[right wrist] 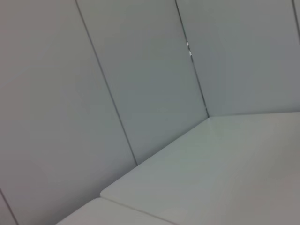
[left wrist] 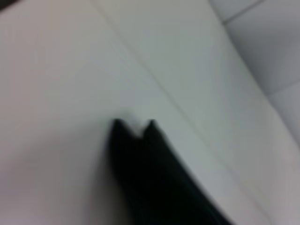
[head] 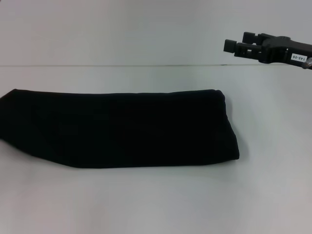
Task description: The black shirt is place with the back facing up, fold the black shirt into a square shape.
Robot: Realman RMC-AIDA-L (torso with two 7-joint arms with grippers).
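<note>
Black shirt (head: 122, 129) — plain, solid black, no print visible, desk (head: 146, 200) — uniform off-white, right pincer (head: 233, 46) black with a small white label, wall panels (right wrist: 140, 70) pale grey with dark seams

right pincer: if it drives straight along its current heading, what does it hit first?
Probably nothing nearby. In the head view the right pincer points toward the robot's left, raised above the table and beyond the black shirt. Its path looks free across the frame, though depth is unclear.

White tag "140-06" on right gripper (head: 236, 45)
</note>
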